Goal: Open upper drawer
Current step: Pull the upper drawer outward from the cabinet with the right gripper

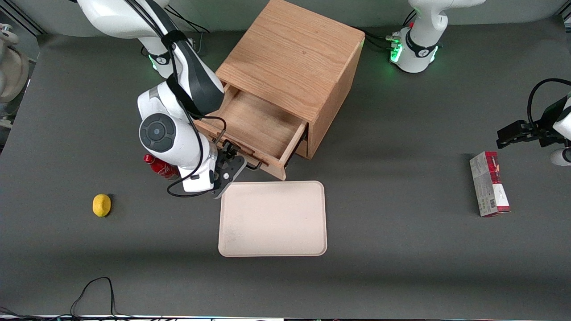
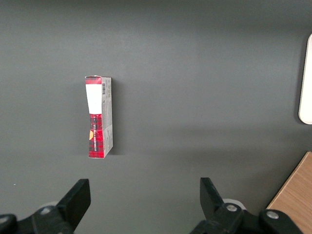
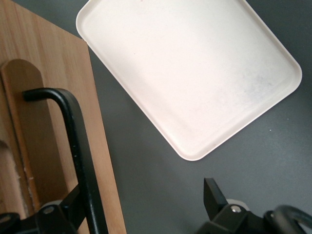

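We see the upper drawer (image 1: 261,129) pulled well out of the oak cabinet (image 1: 294,58), its bare wooden tray body open to view from above. The drawer front faces the front camera at an angle, w/ its thin black handle (image 3: 80,161) running along it.

The gripper (image 1: 232,167) sits right at that handle, on the drawer-front end toward the working arm. In the right wrist view its fingers (image 3: 214,195) are spread apart: one lies beside the handle bar near the wood, the other is out over the grey table (image 1: 401,249). They straddle the bar but aren't clamped on it.

Just in front of the drawer, nearer the front camera, lies a cream tray (image 1: 273,218), flat on the table, well below the gripper. A red bottle (image 1: 158,166) peeks out beside the arm's wrist. A yellow lemon (image 1: 101,205) sits toward the working arm's end. A red-and-white box (image 1: 489,183) lies toward the parked arm's end, well apart from everything else.
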Motion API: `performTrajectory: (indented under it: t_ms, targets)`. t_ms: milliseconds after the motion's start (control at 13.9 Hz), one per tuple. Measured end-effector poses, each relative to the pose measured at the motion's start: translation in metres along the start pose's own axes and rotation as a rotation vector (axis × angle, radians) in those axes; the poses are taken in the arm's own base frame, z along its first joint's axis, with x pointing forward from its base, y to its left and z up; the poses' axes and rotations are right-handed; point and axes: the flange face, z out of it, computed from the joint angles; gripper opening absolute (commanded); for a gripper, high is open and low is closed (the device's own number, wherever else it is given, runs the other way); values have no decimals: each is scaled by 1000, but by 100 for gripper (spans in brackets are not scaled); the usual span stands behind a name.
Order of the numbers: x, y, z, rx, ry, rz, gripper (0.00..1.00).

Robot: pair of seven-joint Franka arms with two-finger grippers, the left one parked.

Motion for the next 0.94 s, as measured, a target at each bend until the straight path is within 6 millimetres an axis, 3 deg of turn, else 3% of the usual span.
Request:
performTrajectory:
  t_ms: [288, 935]
  targets:
    - [7, 16, 2, 5, -14, 13, 100]
    - [9, 72, -5, 1, -18, 51, 100]
